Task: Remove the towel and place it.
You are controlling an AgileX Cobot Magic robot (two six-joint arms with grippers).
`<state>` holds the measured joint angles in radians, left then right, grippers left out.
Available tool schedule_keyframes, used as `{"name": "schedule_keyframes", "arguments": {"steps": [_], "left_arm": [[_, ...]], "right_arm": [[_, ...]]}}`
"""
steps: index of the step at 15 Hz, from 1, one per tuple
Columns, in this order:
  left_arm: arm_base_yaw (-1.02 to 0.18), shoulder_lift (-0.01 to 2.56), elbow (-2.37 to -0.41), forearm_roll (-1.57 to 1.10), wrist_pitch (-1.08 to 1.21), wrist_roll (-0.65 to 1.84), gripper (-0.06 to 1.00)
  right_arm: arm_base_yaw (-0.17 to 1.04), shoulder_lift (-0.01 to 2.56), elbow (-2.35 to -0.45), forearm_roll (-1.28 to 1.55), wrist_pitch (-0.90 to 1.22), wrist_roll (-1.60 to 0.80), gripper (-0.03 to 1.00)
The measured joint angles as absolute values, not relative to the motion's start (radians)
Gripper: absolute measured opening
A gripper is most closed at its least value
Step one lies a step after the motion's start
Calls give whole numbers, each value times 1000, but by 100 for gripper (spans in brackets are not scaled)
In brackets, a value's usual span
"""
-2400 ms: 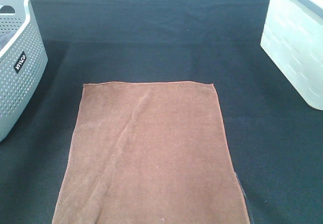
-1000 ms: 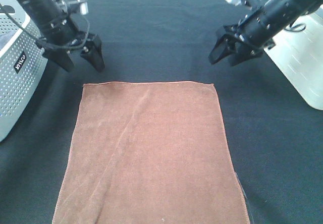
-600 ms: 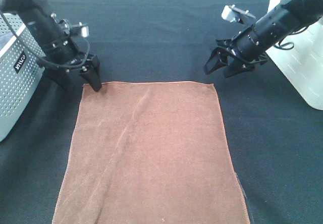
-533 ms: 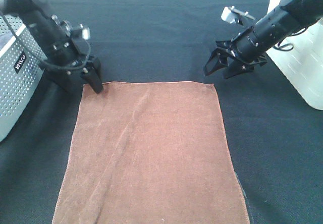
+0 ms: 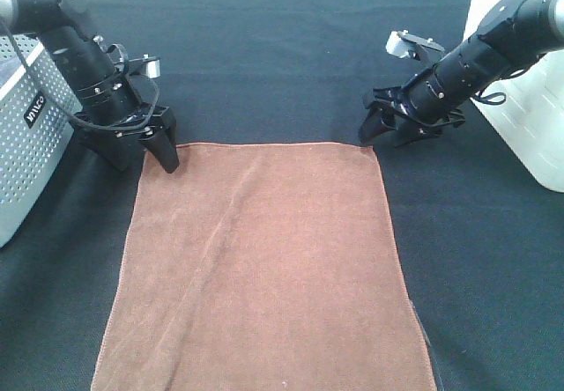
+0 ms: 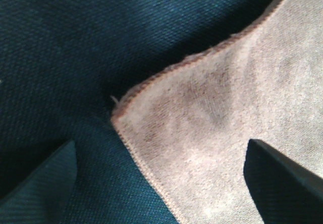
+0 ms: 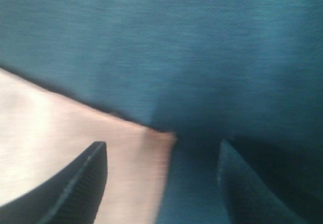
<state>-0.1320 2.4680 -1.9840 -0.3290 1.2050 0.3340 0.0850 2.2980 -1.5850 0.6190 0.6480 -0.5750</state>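
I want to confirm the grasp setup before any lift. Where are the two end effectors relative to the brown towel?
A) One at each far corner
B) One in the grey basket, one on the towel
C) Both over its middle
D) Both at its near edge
A: in the high view the left end effector is at the far left corner of the towel and the right end effector at the far right corner, both open.

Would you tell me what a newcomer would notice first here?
A large brown towel lies flat on the black cloth, filling the middle. The left fingers stand open astride its far left corner, the right fingers open astride its far right corner. A grey basket sits far left, a white basket far right.
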Motion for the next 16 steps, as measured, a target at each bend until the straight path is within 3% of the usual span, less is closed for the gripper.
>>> {"name": "schedule_keyframes", "arguments": {"steps": [11,16], "left_arm": [[-121,2485,-1989,-420,1161,397,83],[-121,2492,-1994,-431,1152,397,74]], "right_arm": [[87,2331,-1602,627,667,-503,61],[180,2331,-1606,562,678,-503,58]]}}
